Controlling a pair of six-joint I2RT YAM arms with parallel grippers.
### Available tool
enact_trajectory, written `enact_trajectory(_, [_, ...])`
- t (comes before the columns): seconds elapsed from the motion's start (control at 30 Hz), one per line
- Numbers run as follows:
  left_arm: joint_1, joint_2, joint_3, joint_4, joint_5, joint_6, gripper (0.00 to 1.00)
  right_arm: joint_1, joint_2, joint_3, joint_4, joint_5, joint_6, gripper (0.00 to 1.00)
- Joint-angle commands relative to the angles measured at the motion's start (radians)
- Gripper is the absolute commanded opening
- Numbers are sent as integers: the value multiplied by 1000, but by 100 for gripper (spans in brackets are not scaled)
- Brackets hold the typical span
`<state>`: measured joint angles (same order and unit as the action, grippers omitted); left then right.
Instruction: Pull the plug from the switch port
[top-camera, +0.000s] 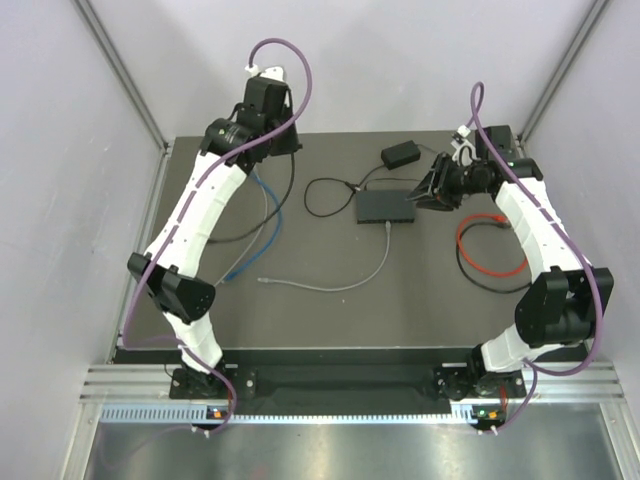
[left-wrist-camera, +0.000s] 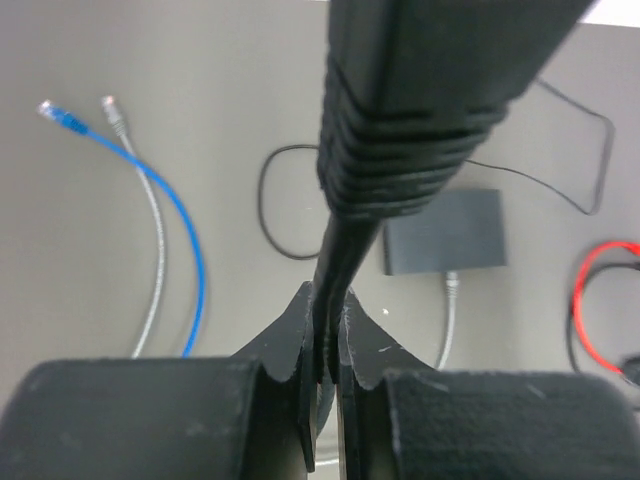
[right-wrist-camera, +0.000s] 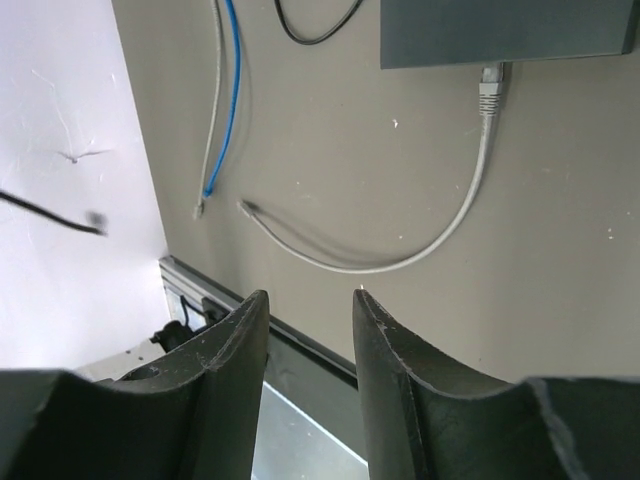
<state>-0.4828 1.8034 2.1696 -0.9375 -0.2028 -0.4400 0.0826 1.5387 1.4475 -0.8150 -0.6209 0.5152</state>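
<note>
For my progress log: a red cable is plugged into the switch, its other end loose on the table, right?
No: the plugged-in cable is light grey, not red, as the right wrist view shows at the switch. Its other end does lie loose on the table.

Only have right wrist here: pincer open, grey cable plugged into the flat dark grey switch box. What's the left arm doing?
Observer: left pincer is shut on a thin black cord, up at the dark table's far left.
Operator: where's my pincer versus the switch?
Observer: top view puts the right pincer at the switch box's right end, not at the grey plug.
Operator: anything beside it?
Observer: a red cable loop lies right of the switch.
</note>
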Motion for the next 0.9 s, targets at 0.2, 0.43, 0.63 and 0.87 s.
enact_trajectory(0.2, [145,157,19,107,-50,-46,0,-1,-66,-58,-18,19,-18,39])
enact_trajectory(0.43, [268,358,114,164,43,-144,0,-1,-92,-110,-32,26,-7,39])
enact_trajectory(0.63, [297,488,128,213,-16,-221,0,-1,-97,-111,-55,53,-17,40])
enact_trajectory(0.87, [339,588,151,275,12,-262,28,-1,-62,-125,-56,56,-33,40])
